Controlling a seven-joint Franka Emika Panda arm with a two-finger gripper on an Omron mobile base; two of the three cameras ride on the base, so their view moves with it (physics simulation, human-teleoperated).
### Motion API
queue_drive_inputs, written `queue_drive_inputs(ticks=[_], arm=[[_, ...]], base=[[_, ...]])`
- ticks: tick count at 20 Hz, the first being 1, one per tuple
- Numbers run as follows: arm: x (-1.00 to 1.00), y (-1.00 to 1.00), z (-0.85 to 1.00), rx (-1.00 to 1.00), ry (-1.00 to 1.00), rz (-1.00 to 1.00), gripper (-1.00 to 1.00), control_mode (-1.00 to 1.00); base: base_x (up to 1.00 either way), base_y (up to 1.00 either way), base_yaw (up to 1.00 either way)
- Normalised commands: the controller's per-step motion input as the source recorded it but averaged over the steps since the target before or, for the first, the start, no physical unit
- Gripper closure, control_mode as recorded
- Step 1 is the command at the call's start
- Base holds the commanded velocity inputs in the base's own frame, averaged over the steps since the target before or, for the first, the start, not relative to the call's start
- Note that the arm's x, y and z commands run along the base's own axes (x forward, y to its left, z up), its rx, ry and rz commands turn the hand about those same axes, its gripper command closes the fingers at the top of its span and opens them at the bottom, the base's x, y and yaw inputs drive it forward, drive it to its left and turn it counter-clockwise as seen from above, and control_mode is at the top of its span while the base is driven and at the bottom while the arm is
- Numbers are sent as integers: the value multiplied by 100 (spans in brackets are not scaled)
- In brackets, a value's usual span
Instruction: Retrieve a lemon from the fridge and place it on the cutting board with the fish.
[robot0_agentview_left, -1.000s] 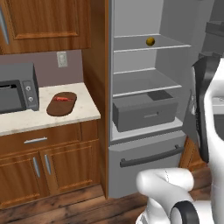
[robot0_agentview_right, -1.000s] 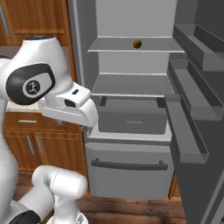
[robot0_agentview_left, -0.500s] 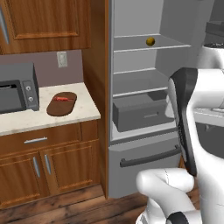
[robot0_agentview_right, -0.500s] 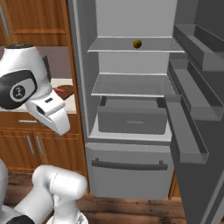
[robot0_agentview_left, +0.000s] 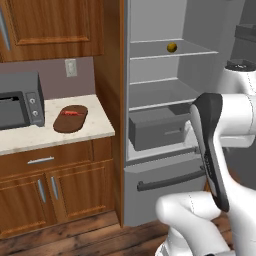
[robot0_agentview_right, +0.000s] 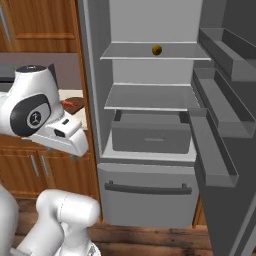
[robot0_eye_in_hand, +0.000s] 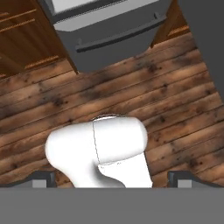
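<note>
The small round yellow lemon (robot0_agentview_left: 171, 47) sits alone on the top grey shelf (robot0_agentview_right: 150, 51) of the tall grey fridge (robot0_agentview_left: 155, 165), near the middle of that shelf, resting on it and touching nothing else. The fridge stands open, its door (robot0_agentview_right: 225, 125) swung out to the right with grey door bins facing inward. Below the lemon's shelf is a second grey shelf, then a grey drawer (robot0_agentview_right: 151, 135), and lowest a closed compartment with a long dark horizontal bar handle (robot0_agentview_right: 147, 189).

Left of the fridge, past a brown wooden side panel, the pale stone surface (robot0_agentview_left: 55, 132) carries the dark brown oval wooden cutting board (robot0_agentview_left: 70, 119). The small slender red-orange fish (robot0_agentview_left: 70, 113) lies on top of the board, toward its far end. A dark grey microwave (robot0_agentview_left: 17, 102) stands just left of the board, and brown wooden cabinets sit beneath the surface.

The claw (robot0_eye_in_hand: 111, 177) points down at the brown plank floor (robot0_eye_in_hand: 175, 87) in front of the fridge's lower compartment, its two dark fingertips (robot0_eye_in_hand: 41, 178) spread wide with nothing between them, well apart from the lemon.
</note>
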Motion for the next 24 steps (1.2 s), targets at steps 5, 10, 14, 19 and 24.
queue_drive_inputs(ticks=[5, 10, 14, 19, 24], arm=[[1, 0, -33, 0, 0, 11, -100, -100], [0, 0, -1, 0, 0, 0, -100, -100], [0, 0, 0, 0, 0, 0, -100, -100], [12, -4, 0, 0, 0, 4, -100, -100], [6, -4, 0, 0, 0, 3, -100, 100]], base=[[0, 0, 0], [0, 0, 0], [0, 0, 0], [0, 0, 0], [28, -26, 15]])
